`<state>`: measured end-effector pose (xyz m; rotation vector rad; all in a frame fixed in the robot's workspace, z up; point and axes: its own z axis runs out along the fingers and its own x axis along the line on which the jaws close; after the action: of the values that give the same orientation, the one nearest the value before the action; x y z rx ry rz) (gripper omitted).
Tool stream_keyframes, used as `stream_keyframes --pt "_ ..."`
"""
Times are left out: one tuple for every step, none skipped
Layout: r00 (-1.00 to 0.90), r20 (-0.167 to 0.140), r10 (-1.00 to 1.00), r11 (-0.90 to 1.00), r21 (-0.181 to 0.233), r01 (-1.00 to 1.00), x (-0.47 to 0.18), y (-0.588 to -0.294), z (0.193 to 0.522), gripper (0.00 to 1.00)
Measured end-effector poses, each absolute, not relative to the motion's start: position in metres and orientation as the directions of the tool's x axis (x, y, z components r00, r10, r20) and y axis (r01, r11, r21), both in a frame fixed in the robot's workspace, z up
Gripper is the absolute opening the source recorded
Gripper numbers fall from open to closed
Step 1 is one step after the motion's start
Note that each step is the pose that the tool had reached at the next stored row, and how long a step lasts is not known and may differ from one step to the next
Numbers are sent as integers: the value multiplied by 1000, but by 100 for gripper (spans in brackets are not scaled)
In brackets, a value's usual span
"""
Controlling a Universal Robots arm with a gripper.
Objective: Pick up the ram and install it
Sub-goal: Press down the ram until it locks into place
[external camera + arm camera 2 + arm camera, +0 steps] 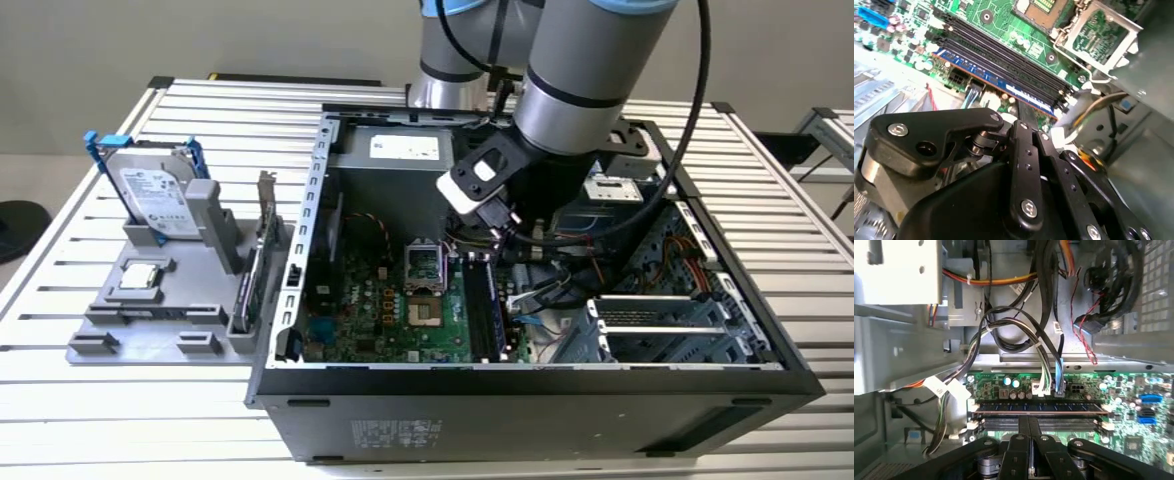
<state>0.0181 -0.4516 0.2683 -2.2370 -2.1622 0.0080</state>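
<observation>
Inside the case (320, 250), the ram (1039, 411) sits in a slot on the motherboard (387, 310); the pincer (1029, 432) hovers just above it, fingers (1026, 150) closed together, holding nothing.

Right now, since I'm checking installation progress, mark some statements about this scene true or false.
1. The silver hard drive in a blue frame stands on the grey holder outside the case. True.
2. The long dark ram stick lies on that holder. False: it stands in the memory slots on the green motherboard.
3. The gripper is inside the open black computer case, just over the ram. True.
4. The gripper grips the hard drive. False: it is shut, at the ram.
</observation>
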Motion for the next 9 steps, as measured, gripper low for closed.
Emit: stream_keyframes --pt "34 18 999 -34 -26 999 18 -452 273 0" --pt "34 17 999 -34 -26 999 18 -452 277 0" --pt "34 17 999 -34 -27 999 18 -452 279 0" --pt "34 18 999 -34 -28 999 18 -452 281 0" --pt "34 17 999 -34 -29 999 18 -452 283 0" --pt "34 17 999 -34 -30 999 18 -452 287 0" --pt "34 17 999 -34 -30 999 18 -452 290 0" --pt "34 18 999 -34 -30 999 18 -452 293 0" --pt "34 17 999 -34 -31 999 18 -452 296 0"
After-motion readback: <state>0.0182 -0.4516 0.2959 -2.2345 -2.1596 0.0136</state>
